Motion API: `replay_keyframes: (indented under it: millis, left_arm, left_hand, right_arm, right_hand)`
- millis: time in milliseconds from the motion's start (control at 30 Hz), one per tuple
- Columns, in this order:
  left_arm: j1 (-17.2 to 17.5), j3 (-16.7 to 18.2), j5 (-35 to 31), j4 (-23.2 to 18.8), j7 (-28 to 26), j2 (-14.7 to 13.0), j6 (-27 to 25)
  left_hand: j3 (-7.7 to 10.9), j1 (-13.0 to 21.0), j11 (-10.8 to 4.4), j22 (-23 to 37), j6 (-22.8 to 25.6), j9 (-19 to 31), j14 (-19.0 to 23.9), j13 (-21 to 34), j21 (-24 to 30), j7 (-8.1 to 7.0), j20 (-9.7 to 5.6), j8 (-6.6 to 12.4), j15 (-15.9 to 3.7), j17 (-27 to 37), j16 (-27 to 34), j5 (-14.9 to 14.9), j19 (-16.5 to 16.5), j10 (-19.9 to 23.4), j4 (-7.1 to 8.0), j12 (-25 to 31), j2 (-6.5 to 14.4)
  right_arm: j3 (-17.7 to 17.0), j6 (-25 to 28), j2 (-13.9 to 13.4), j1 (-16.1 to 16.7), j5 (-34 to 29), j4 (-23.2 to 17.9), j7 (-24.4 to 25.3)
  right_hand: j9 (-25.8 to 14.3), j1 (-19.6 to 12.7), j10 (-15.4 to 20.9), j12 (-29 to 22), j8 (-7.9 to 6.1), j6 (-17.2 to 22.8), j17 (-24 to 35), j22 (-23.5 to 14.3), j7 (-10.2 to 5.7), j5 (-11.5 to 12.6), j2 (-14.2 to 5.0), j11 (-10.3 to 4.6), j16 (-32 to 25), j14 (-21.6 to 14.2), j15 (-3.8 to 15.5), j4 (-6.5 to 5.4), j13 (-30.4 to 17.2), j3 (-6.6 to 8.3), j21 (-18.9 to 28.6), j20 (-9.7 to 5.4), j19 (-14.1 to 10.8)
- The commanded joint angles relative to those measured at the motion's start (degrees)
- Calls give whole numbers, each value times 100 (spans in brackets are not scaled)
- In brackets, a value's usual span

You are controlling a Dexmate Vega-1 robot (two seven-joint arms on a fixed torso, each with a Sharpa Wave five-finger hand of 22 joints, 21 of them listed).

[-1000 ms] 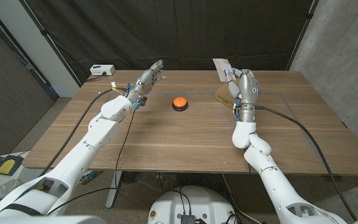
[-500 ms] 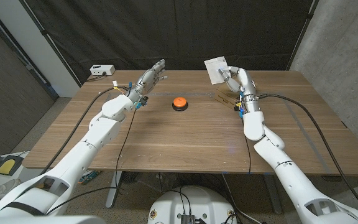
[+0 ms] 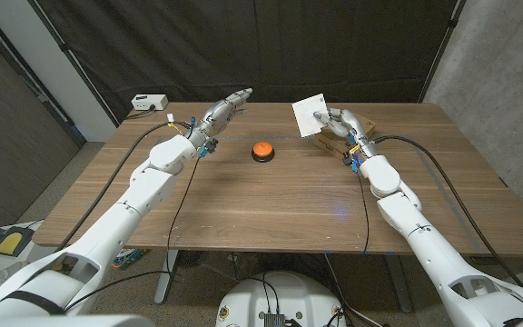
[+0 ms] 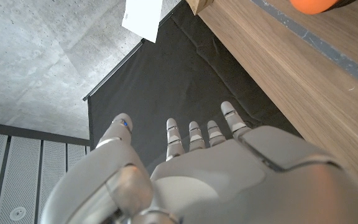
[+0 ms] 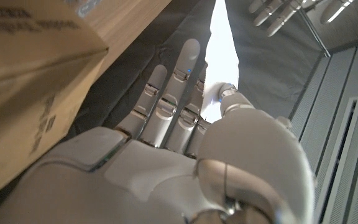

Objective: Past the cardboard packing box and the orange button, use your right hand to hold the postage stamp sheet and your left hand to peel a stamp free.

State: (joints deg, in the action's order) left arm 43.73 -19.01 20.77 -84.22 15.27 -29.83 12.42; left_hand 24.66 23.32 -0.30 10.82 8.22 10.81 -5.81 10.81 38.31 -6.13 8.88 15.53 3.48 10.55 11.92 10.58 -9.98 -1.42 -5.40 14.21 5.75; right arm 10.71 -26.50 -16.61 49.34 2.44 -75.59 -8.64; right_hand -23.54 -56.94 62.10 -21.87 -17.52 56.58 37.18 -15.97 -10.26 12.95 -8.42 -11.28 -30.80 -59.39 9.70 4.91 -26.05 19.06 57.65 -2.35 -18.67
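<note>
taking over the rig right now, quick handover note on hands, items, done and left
Right robot hand: holds the stamp sheet raised above the cardboard box at the table's far side.
Left robot hand: open, holding nothing, raised over the far edge, across from the sheet.
Orange button: on the table between the arms.
Done: sheet picked up.
Left: bring the left robot hand to the sheet and peel a stamp.

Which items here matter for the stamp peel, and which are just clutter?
Job:
- stamp sheet, held up by the right hand
- left hand, empty, fingers spread, raised over the table's far edge
- box and orange button, landmarks

Lying about:
- white device at the far left corner
- table
</note>
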Motion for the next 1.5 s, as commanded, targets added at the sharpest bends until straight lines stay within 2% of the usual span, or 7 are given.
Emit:
replay_keyframes:
  millis: [33,167,267,600,933,1267,1500]
  left_arm:
    - [-57,-142,-462,-210,-243,-182,-40]
    - [-51,-273,-1115,-486,-680,-386,-93]
    - [-94,-386,-1428,-708,-791,-564,-220]
    - [-264,-612,-1405,-848,-543,-698,-76]
    - [-300,-678,-1055,-738,-468,-350,241]
    - [-233,-560,-602,-514,-601,194,442]
    - [-289,-562,-548,-478,-530,289,346]
  left_hand:
    - [54,221,-59,17,152,37,46,32,-48,83,-35,65,-64,4,7,-8,-332,95,-140,20,-9]
    - [76,401,-44,14,212,47,94,38,-73,152,-2,66,-42,4,9,-10,-327,134,-276,14,-95]
    - [-97,586,22,5,190,72,99,58,-167,215,111,37,64,21,-2,35,-386,151,-450,-10,-610]
    - [-588,793,195,50,920,245,-13,125,-383,463,244,408,220,70,-12,268,-620,206,-380,-35,-1519]
    - [-721,994,109,69,1482,334,80,149,-395,440,289,702,240,74,35,390,-511,468,-375,40,-1521]
    - [-592,1777,-179,66,2100,401,307,173,-372,37,301,1036,116,58,95,493,-215,712,-424,72,-1279]
    - [-530,2150,-266,51,2490,364,409,177,-362,-16,300,1188,102,50,106,481,-52,845,-427,86,-1228]
  right_arm:
    - [-194,-364,146,111,2657,-66,-1729]
    - [-202,-573,216,147,2743,-93,-1698]
    - [-177,-756,247,176,2569,-116,-1452]
    - [-1,-1225,217,196,1891,-77,-423]
    - [253,-1517,81,186,1261,-81,435]
    - [575,-1657,-123,127,1054,-94,835]
    - [768,-1773,-225,47,1021,-93,933]
  right_hand:
    - [55,-219,34,2,-513,134,58,-28,-32,37,-62,20,-34,5,390,76,-41,14,82,-344,31]
    - [127,-290,119,25,-510,240,94,-34,-54,35,-30,46,-35,15,391,148,-9,0,189,-310,-11]
    - [187,-332,213,48,-497,306,89,-32,-18,37,-18,90,-29,-10,392,190,53,-12,260,-281,-32]
    - [315,-375,309,101,-443,407,69,-15,-14,31,10,124,-4,-65,392,244,130,-59,388,-321,-23]
    - [405,-382,339,139,-397,483,78,3,-11,21,29,109,21,-68,392,262,168,-99,473,-348,-6]
    - [506,-388,385,208,-337,575,134,26,-61,10,64,66,36,-34,393,286,274,-148,556,-365,37]
    - [561,-395,429,224,-300,618,179,36,-67,9,67,68,27,-36,393,295,311,-172,611,-368,55]
